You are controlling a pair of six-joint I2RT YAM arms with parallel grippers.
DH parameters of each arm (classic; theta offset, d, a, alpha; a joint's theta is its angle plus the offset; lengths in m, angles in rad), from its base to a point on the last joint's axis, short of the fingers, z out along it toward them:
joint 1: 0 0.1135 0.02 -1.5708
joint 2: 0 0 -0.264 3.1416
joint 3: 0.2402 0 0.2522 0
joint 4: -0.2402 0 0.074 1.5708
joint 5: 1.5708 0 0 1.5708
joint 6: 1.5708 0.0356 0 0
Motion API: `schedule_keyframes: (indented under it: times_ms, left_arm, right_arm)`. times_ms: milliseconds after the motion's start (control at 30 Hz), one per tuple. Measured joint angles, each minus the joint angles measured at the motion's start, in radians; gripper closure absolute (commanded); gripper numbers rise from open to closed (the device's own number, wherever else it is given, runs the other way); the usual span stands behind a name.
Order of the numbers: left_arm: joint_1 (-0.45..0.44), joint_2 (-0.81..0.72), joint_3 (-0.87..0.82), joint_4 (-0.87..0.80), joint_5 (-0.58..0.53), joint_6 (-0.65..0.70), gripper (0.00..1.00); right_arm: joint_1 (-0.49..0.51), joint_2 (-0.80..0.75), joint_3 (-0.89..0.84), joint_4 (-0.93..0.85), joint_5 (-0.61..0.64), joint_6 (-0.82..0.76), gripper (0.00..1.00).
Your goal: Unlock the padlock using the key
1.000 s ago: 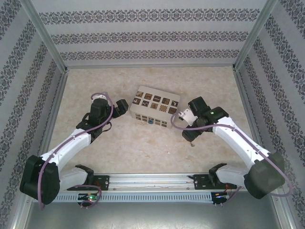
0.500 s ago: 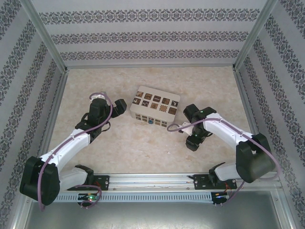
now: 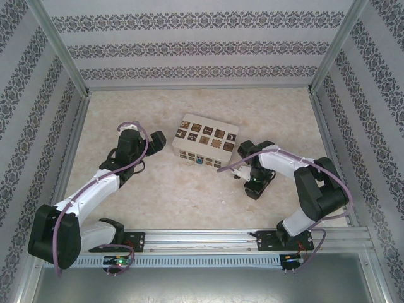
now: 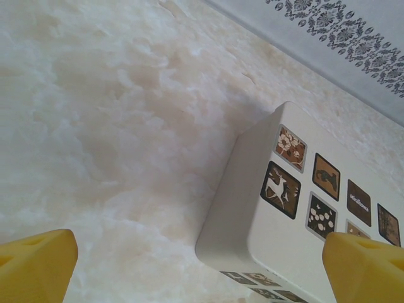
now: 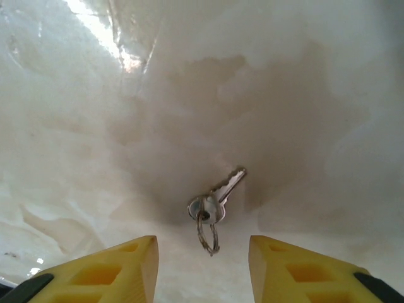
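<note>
the key (image 5: 218,194) lies flat on the counter (image 5: 76,126), between the yellow fingers (image 5: 126,268) of the right jaws. these jaws stand apart and grasp nothing, and the key is touched by neither finger. the left jaws are spread wide and released, held near the cream box (image 4: 271,240) without contact. the padlock (image 3: 199,160) is found at the near face of that box, apart from the key.

several failures can be expected. because the key is thin and flat, it may be scraped along the counter or pushed aside rather than lifted if the fingers are brought together too high. the ring (image 5: 207,235) lies nearer the fingers than the blade does, so the ring alone may be caught. the key would then dangle, with its blade left unaimed for the keyhole. the padlock is tiny and may be shoved or turned when the key is pressed in, unless it is steadied by the left jaws.

counted: one key, one ring, one padlock, one box, two sets of jaws.
</note>
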Motion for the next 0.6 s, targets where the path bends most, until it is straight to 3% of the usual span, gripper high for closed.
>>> schedule_keyframes:
  times_ms: [600]
  left_arm:
    - [0.013,0.0,0.0,-0.011,0.0,0.003,0.01]
  right_arm:
    - [-0.001,0.042,0.013,0.023,0.003,-0.002,0.96]
